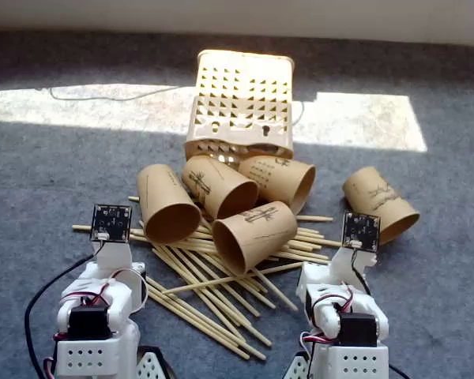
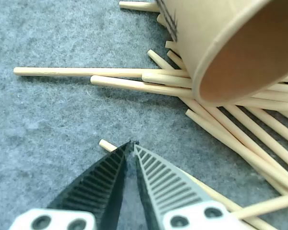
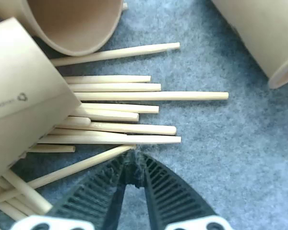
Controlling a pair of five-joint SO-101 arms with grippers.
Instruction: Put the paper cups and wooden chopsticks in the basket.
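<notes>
From the high view, 5 paper cups (image 1: 255,233) lie on their sides over a scatter of wooden chopsticks (image 1: 221,294) on the grey carpet (image 1: 47,181). 4 of the cups are bunched just before the pale perforated basket (image 1: 241,103), which looks tipped over, and 1 lies apart to the side. Nothing is in the basket yet. The cups look light and easy to crush, so I would pinch one gently at the rim. The sticks look stiff, thin and prone to roll, so mid-length is the best place to hold them. In the left wrist view, the left gripper (image 2: 132,143) is closed and empty, its tips just beside a chopstick end, with a cup mouth near. In the right wrist view, the right gripper (image 3: 134,157) is likewise closed on nothing, its tips at a slanting stick. The cup sides carry dark print, which I leave unread.
</notes>
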